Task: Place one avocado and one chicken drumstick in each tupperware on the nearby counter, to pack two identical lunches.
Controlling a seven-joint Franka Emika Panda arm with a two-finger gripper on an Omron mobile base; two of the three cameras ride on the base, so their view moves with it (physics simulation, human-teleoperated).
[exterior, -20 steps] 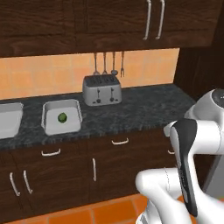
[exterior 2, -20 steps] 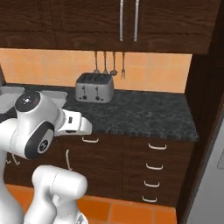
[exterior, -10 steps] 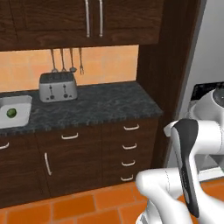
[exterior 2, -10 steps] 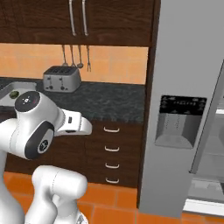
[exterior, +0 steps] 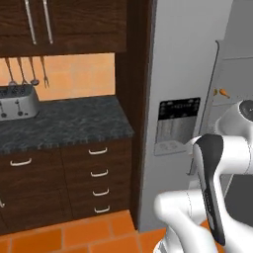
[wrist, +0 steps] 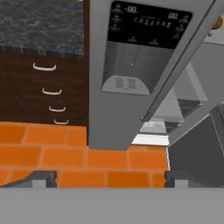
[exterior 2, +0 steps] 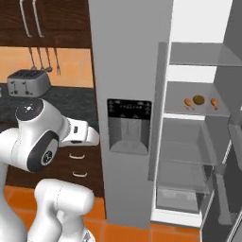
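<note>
- The tall grey steel fridge [exterior 2: 132, 94] stands ahead of my hand [wrist: 109, 177], door open, I judge for fetching food.
- The black-grey marbled stone worktop [exterior: 64, 123] lies off to the hand's left; its tupperware is out of frame.
- Two small orange drumsticks [exterior 2: 188, 101] flank a dark round avocado [exterior 2: 199, 99] on a shelf; details blurred.
- Hand open, empty.

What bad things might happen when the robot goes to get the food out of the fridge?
The drumsticks and the round dark food sit high on a fridge shelf, so reaching may be awkward. The arm could bump the open fridge door on the way. The open gripper might knock one piece while grabbing another.
</note>
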